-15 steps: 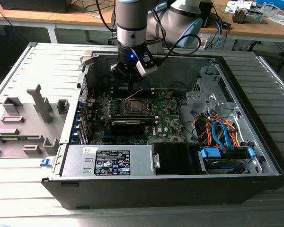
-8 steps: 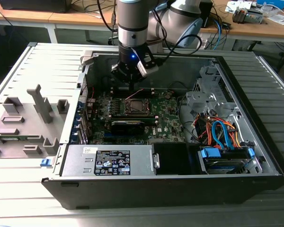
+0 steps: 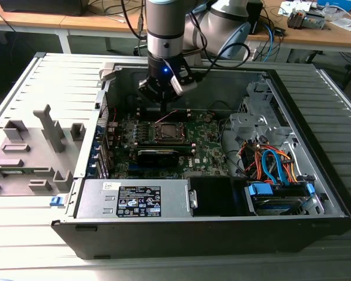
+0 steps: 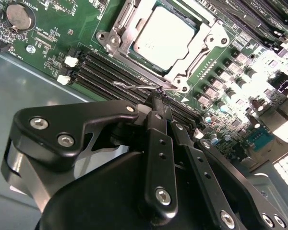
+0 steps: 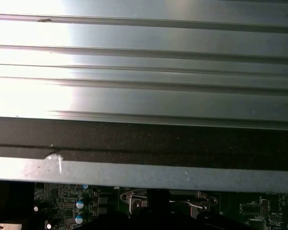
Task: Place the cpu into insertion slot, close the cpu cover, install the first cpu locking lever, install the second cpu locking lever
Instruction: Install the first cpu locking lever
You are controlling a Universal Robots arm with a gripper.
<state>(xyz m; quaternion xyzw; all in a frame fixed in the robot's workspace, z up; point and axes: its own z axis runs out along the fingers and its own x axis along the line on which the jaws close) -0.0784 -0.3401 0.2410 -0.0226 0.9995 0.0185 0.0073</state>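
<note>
The cpu [image 4: 165,33] lies flat in the insertion slot [image 3: 167,132], its silvery top showing through the window of the cpu cover [image 4: 209,40], which is folded down around it. A thin wire locking lever [image 4: 132,85] stands up beside the socket edge, and it also shows as a slanted line in the exterior view [image 3: 167,117]. My gripper [image 4: 158,98] hovers just behind the socket with its black fingers shut together. The lever's middle sits right at the fingertips. From the exterior view the gripper [image 3: 165,107] hangs over the socket's far side.
The open computer case holds a power supply [image 3: 134,199] at the front, a long black card [image 3: 158,155] near the socket, and a drive bay with coloured cables [image 3: 275,170]. Memory slots [image 4: 105,69] run beside the socket. The case wall [image 5: 144,72] is close by.
</note>
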